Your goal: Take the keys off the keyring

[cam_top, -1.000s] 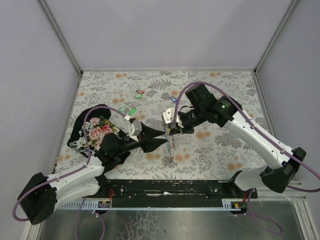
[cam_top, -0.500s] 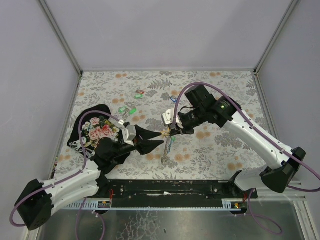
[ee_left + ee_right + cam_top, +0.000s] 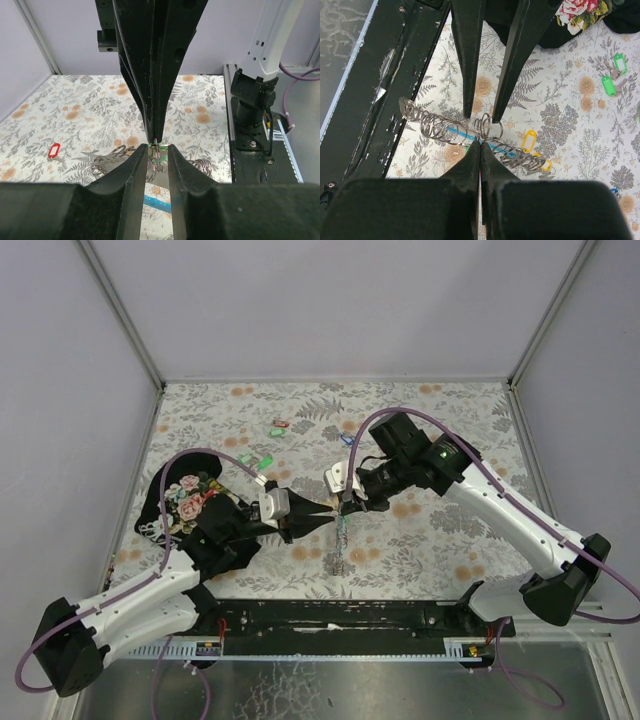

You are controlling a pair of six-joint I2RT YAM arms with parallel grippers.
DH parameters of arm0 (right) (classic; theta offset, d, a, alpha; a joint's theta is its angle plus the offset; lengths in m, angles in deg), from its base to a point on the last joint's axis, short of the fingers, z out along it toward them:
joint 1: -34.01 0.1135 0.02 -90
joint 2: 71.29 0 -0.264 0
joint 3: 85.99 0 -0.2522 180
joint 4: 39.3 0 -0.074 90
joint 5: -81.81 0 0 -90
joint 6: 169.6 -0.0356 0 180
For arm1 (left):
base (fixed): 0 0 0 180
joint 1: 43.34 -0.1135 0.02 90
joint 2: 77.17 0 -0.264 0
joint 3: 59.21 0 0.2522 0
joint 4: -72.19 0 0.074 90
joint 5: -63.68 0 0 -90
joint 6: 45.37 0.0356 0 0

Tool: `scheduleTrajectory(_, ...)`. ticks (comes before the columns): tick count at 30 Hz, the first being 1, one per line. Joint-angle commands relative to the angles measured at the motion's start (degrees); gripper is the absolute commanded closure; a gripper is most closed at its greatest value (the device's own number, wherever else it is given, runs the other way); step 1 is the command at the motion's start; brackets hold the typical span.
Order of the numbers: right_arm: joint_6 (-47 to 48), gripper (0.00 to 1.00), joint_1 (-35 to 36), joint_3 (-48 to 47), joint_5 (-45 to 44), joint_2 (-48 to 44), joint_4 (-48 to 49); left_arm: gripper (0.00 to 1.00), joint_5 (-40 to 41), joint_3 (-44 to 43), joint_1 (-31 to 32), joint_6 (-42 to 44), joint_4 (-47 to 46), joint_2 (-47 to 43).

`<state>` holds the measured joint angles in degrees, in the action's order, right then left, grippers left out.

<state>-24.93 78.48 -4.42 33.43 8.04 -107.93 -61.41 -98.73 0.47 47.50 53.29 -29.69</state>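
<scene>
We see the right gripper (image 3: 480, 145) pressed together on the keyring (image 3: 437, 127) near table centre, with the green key tag (image 3: 156, 145) a sliver at its tips. At its 9 o'clock overhead, the left gripper (image 3: 328, 511) is narrowly spread astride the rings; we can't tell contact.

From above, I find the keyring (image 3: 341, 535) in view as a silvery coil of rings. Beside it only a sliver of the green key tag (image 3: 155, 145) shows, and I can't tell whether the left end effector (image 3: 157, 152) grips it.
</scene>
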Motion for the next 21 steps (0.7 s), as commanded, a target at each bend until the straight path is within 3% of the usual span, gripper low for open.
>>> scheduleTrajectory(1, 0.69, 1.00, -0.04, -0.42, 2.09, -1.19, 0.80, 0.78, -1.88, -2.83, -0.30, 2.10, 5.05, 1.26)
scheduleTrajectory(21, 0.47, 1.00, -0.01, -0.81, 2.21, -0.49, 1.08, 0.77, -1.08, -3.68, -0.17, -1.20, 5.50, 3.32)
